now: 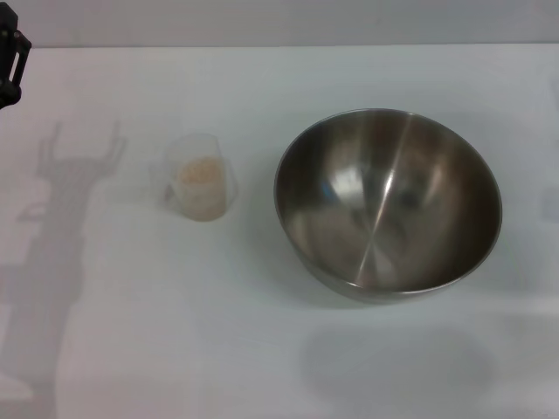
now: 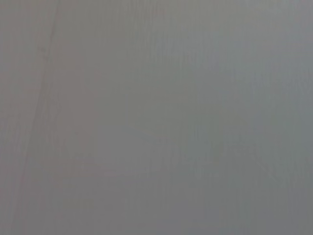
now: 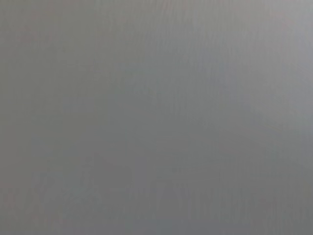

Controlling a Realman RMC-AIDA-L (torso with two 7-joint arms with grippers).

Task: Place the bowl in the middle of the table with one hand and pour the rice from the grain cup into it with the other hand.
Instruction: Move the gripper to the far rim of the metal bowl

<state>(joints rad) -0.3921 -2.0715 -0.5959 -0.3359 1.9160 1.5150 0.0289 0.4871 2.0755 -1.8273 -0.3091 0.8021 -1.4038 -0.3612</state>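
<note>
- The bowl (image 1: 388, 202) stands upright and empty on the worktop (image 1: 262, 349), right of centre and a little nearer the right edge than the left; by my judgement it has yet to be shifted to the middle
- It sits level, and its shiny inside shows because the head camera looks down on it; nothing touches it
- The cup (image 1: 199, 177) stands upright left of the bowl, near it but apart, with a bare gap between them; that gap likely leaves room to grip the cup without nudging the bowl
- The rice (image 1: 197, 172) sits in the cup as a pale mass, none spilled on the worktop and none in the bowl, so pouring has not begun
- The left gripper (image 1: 12, 63) shows only as a dark part at the far left corner, well apart from both things; its jaws are open
- Its shadow (image 1: 65, 183) falls across the left side of the worktop, short of the cup
- The right gripper is nowhere in the head view
- Both wrist views show only flat grey, so they tell nothing of either arm's jaws
</note>
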